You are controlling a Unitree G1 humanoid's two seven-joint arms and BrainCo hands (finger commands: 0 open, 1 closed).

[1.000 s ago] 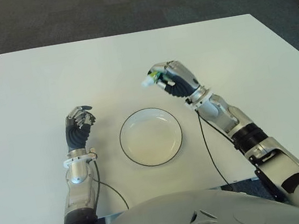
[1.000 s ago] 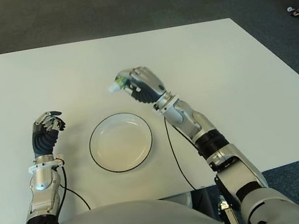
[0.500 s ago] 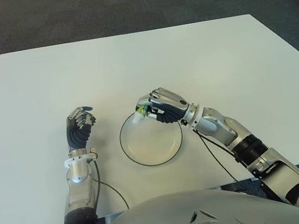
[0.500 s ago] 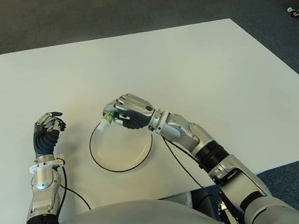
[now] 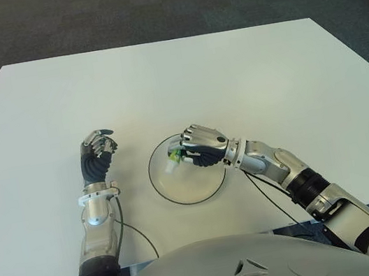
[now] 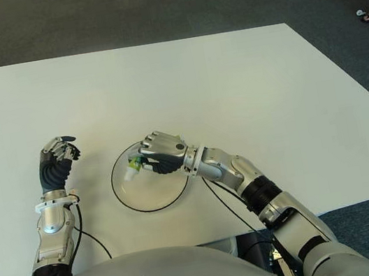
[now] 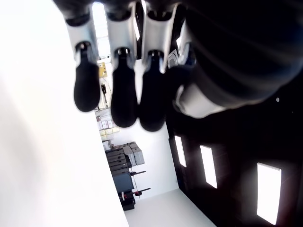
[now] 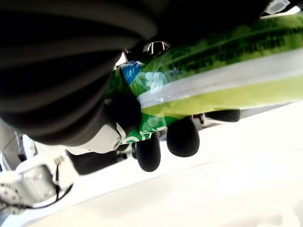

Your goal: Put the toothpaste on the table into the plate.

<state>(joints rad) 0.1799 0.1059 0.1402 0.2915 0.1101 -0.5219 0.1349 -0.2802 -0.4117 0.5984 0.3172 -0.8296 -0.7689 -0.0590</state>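
Green-and-white toothpaste tube, clamped in the curled fingers of the right hand; white cap end pokes out toward the plate's centre. Right hand: low over the plate, above its far half; whether the tube touches the dish cannot be told. Plate: white, dark-rimmed, on the white table. Left hand: idle, just beyond the plate's left edge, fingers curled, holding nothing. Progress, by my reckoning: carry done, tube over the plate; lowering and letting go not yet done.
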